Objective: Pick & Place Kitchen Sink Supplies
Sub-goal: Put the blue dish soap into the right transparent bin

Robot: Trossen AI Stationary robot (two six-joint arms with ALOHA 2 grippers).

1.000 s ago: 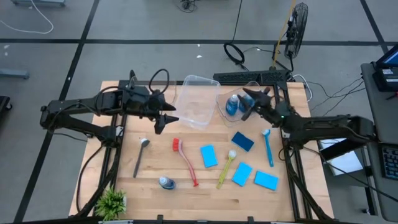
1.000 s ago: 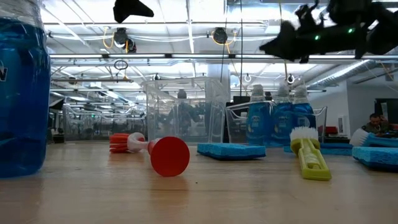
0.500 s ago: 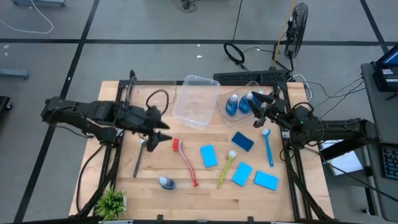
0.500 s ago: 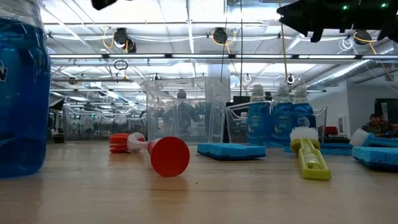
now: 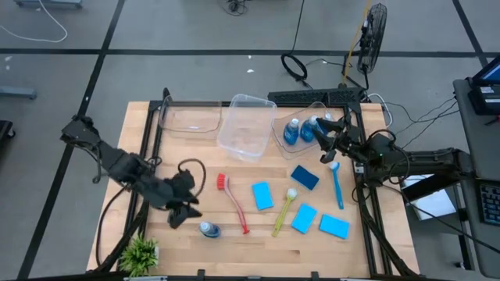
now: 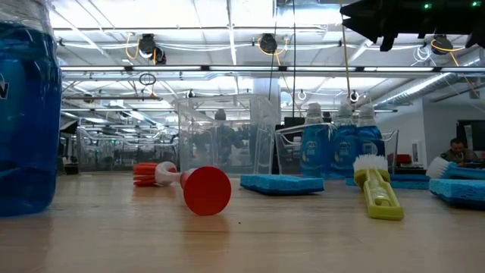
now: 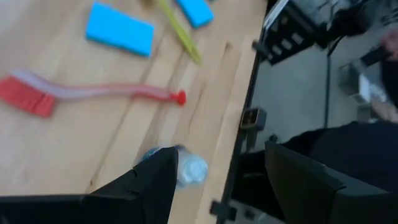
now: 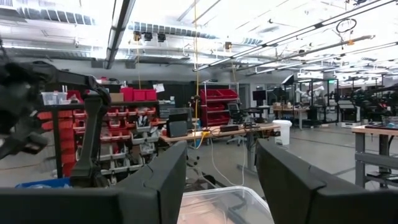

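Left gripper (image 5: 184, 212) hanging well above the tabletop (image 5: 234, 242) with jaws apart and empty, the lone upright bottle (image 5: 208, 229) standing well below them near the red brush (image 5: 233, 204); reading this as the approach to pick that bottle. Right gripper (image 5: 328, 144) waiting, jaws apart and empty, by the bin (image 5: 278, 134) holding three bottles; next move calling for jaws straddling the bottle before closing

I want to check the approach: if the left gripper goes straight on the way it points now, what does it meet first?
Most likely the standing bottle, seen between the open left gripper's fingers; depth is unclear. Nothing else lies before it.
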